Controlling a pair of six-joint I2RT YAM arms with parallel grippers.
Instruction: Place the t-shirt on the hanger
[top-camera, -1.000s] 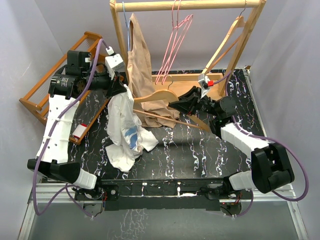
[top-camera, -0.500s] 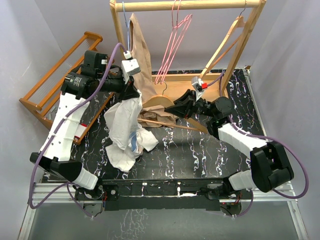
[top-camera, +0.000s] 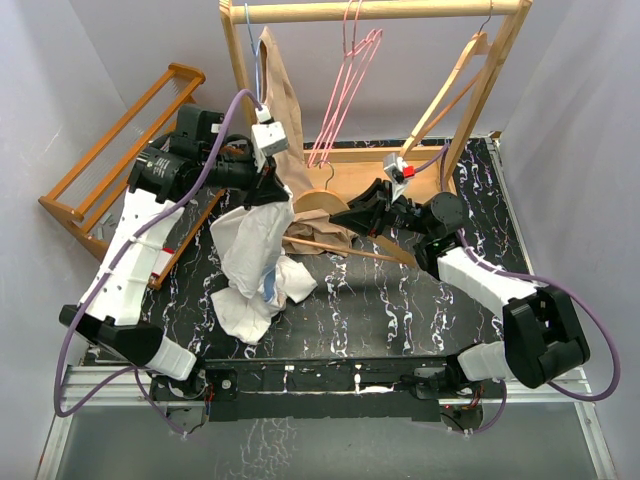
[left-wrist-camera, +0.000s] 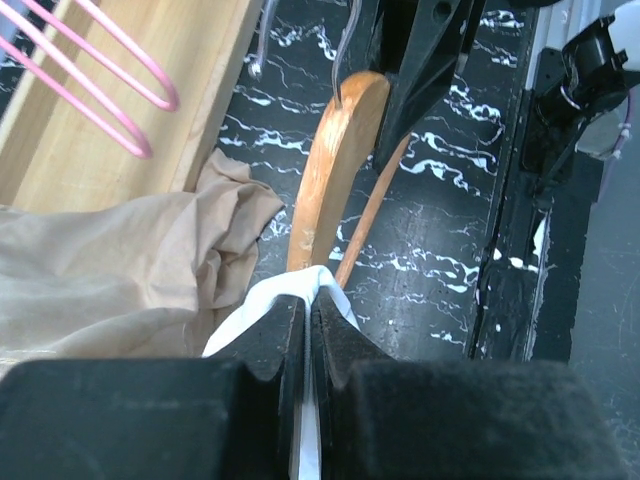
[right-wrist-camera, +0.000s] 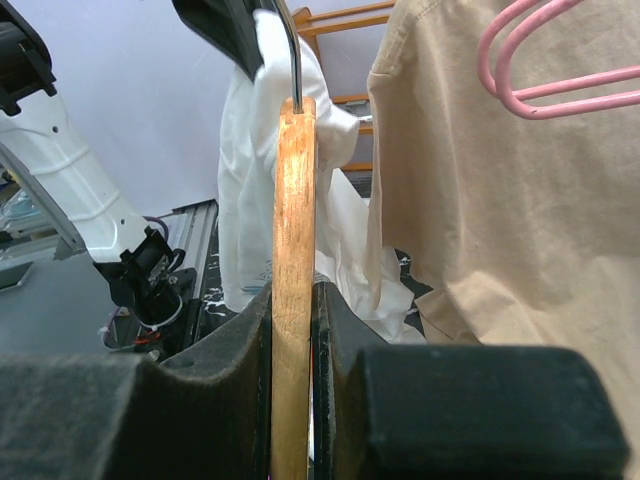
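Clamped tight, your left gripper (left-wrist-camera: 305, 312) has its jaws pressed together on a pinch of the t-shirt (top-camera: 250, 255), so the white cloth hangs from that one point at center left of the overhead view, its lower folds still bunched on the table. Your right gripper (right-wrist-camera: 292, 300) is closed on the flat of a wooden hanger (top-camera: 308, 198), jaws nearly together with the wood between them. It holds the hanger out toward frame left, so one end points at the shirt. That looks like the reason for both holds: one arm keeps the fabric raised, the other offers a steady arm of wood to thread in.

Note that the pink hanger (left-wrist-camera: 163, 97) is not in either grip. It hangs on the rack rail (top-camera: 385, 10) at top center, beside the beige garment (top-camera: 280, 100).

Compared with a second ago, your left arm has swung right, toward frame center, carrying the shirt's top with it. In the left wrist view the cloth now sits just at the wooden hanger's near tip. The right arm has pushed the hanger a little leftward, and over the last half second it has barely shifted.
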